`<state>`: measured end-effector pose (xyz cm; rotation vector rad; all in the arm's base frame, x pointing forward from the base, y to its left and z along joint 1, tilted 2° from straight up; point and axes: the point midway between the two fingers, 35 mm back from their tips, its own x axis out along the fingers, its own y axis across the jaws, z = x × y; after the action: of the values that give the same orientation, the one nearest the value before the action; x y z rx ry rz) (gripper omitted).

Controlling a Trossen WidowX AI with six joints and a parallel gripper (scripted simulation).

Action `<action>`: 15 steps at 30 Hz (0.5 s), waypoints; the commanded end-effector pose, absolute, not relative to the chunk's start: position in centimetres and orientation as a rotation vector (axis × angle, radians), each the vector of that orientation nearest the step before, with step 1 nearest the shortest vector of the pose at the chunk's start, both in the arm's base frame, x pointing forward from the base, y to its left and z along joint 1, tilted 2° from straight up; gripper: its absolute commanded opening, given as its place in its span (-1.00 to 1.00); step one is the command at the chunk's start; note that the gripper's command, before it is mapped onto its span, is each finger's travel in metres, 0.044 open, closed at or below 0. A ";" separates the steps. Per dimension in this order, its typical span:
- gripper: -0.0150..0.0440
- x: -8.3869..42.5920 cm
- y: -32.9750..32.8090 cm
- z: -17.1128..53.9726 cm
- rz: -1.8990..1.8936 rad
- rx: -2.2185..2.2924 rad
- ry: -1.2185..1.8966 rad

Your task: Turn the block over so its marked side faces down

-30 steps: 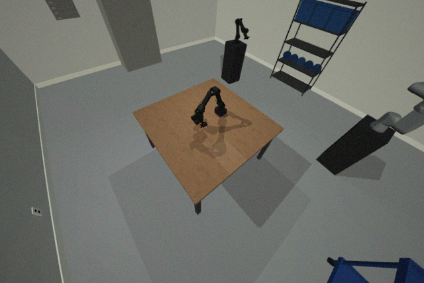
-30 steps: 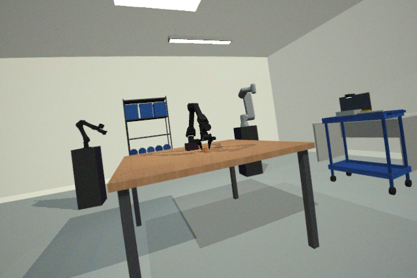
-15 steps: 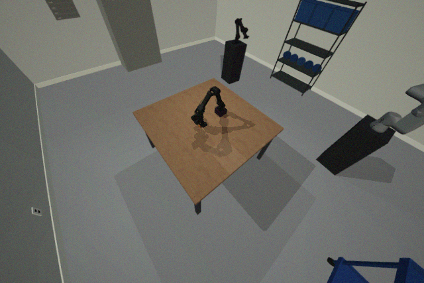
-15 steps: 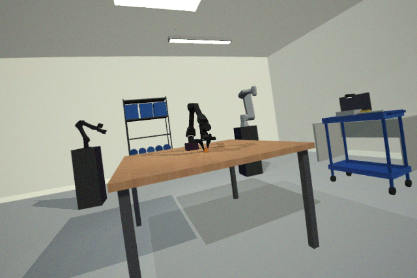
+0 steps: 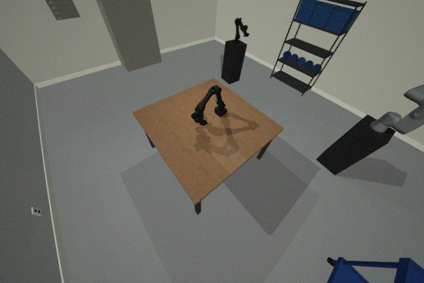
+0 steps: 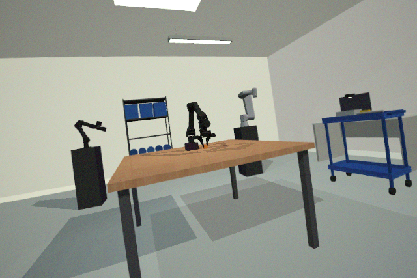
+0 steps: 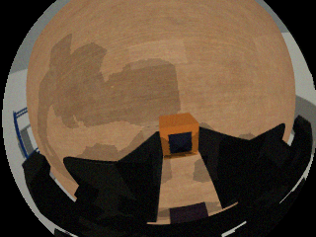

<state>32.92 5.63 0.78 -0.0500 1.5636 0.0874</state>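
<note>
The jaws (image 5: 201, 124) (image 6: 204, 147) grip the orange block (image 5: 199, 124) (image 6: 205, 146) (image 7: 179, 120); dark square showing.
</note>
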 end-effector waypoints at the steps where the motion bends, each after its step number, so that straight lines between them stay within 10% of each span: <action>1: -0.49 33.0 5.6 0.8 0.093 -0.052 1.544; 15: -0.49 33.1 5.7 -0.1 0.095 -0.044 1.317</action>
<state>33.40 5.78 0.15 -0.0470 1.3525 0.1003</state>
